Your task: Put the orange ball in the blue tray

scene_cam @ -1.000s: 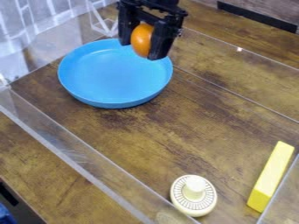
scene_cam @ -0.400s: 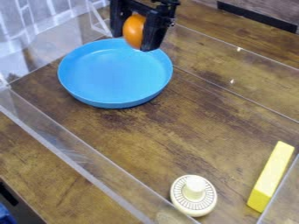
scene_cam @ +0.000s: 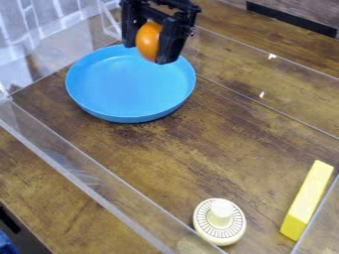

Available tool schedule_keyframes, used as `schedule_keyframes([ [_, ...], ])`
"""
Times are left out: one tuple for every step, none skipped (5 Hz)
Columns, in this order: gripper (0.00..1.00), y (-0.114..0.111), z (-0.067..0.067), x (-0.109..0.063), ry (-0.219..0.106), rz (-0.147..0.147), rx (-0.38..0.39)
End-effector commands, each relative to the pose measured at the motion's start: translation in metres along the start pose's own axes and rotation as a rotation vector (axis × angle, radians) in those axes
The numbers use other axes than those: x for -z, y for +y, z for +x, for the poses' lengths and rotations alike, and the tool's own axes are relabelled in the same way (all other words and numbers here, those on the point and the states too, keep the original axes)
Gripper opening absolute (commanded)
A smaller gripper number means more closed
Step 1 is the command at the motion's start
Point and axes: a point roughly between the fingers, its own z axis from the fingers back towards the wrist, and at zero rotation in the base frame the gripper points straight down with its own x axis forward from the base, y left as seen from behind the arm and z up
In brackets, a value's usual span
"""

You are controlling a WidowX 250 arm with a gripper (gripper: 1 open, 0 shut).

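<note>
The orange ball (scene_cam: 149,40) is a small glossy sphere held between the black fingers of my gripper (scene_cam: 154,42). The gripper is shut on it and holds it in the air over the far edge of the blue tray (scene_cam: 113,94). The tray is a large round shallow blue dish resting on the wooden tabletop at the upper left. The tray holds nothing inside.
A yellow rectangular block (scene_cam: 307,200) lies at the right edge. A small cream ridged disc (scene_cam: 220,220) sits at the bottom near the front. A clear plastic wall (scene_cam: 79,174) runs along the front left of the table.
My gripper has moved a little left and up with the orange ball, from the tray's far right rim toward its far middle.
</note>
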Motion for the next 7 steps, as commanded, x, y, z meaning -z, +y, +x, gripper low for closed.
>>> schedule_keyframes([
  [0.0,0.012,-0.014,-0.0361,-0.106,0.012,-0.035],
  [0.0,0.0129,-0.0153,-0.0359,-0.104,0.011,-0.029],
  [0.0,0.0139,-0.0167,-0.0355,-0.103,0.01,-0.025],
  [0.0,0.0135,-0.0192,-0.0355,-0.097,0.01,-0.015],
  [1.0,0.0138,-0.0195,-0.0339,-0.094,0.01,-0.009],
  [1.0,0.0136,-0.0157,-0.0319,-0.101,0.01,-0.005],
  [1.0,0.0159,-0.0155,-0.0309,-0.102,0.009,-0.004],
])
